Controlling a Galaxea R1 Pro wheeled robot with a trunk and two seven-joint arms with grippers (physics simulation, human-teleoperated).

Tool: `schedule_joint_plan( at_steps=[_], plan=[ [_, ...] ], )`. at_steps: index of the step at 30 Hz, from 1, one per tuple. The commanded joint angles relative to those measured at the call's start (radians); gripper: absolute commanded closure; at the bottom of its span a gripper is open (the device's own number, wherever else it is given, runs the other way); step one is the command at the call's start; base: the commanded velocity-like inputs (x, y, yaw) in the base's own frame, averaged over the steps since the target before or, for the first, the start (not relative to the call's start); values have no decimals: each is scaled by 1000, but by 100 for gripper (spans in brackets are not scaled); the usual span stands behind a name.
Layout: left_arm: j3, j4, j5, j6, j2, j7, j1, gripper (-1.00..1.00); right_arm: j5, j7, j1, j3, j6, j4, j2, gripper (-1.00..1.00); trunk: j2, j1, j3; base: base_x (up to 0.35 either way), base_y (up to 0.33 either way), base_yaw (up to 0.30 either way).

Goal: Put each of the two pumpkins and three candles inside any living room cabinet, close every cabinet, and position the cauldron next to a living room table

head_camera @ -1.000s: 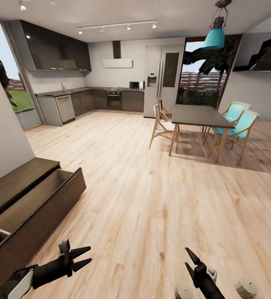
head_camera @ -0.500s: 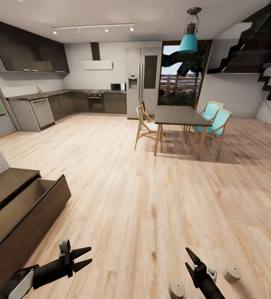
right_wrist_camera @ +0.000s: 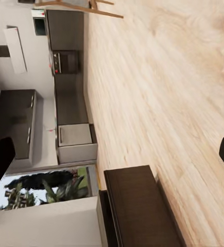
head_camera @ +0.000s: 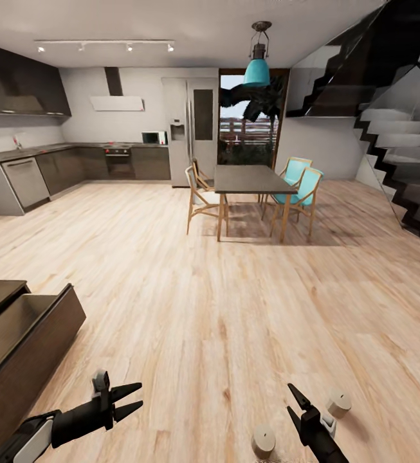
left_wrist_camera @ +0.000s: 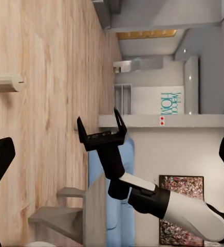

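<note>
A: We have two candles (head_camera: 263,440) standing on the wooden floor (head_camera: 235,308) just ahead of us; one sits between our two arms, the other (head_camera: 338,402) just beside the right gripper (head_camera: 292,400) on its outer side; the left wrist view catches one of them (left_wrist_camera: 7,82) too.

B: And the cabinet (head_camera: 17,341) is off to our left, its near drawer pulled out and open at the top; that is where the candles belong, we judge.

A: Jaws first; the left gripper (head_camera: 134,399) has its jaws spread and holds nothing; the right one shows spread, empty jaws in the left wrist view (left_wrist_camera: 101,126).

B: So the step in hand is getting lined up on a candle; we judge it best to finish squaring the base before reaching, since both candles lie low and close under us.

A: Agreed; each candle stands upright, its long axis vertical, flat top and wick facing the ceiling; we would bring the jaws down over the round side, low on the body, so it does not tip or roll.

B: The one between the arms looks reachable by either gripper; we would take it with the left, nearer the drawer; the outer one suits the right.

A: Pumpkins and cauldron we leave for later.
</note>
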Motion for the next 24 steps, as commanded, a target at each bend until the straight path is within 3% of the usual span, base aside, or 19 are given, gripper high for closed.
schedule_joint_plan(
  at_steps=[1,24],
  plan=[
    [-6,0,8,9,1,-1,-1,-100,-1,4,-1,-5,10,2,0,-100,-1,0,0,0,1,-274],
    [-7,0,7,9,1,-1,-1,-100,0,4,-1,-5,10,2,0,-100,-1,0,17,0,0,-274]
  ],
)
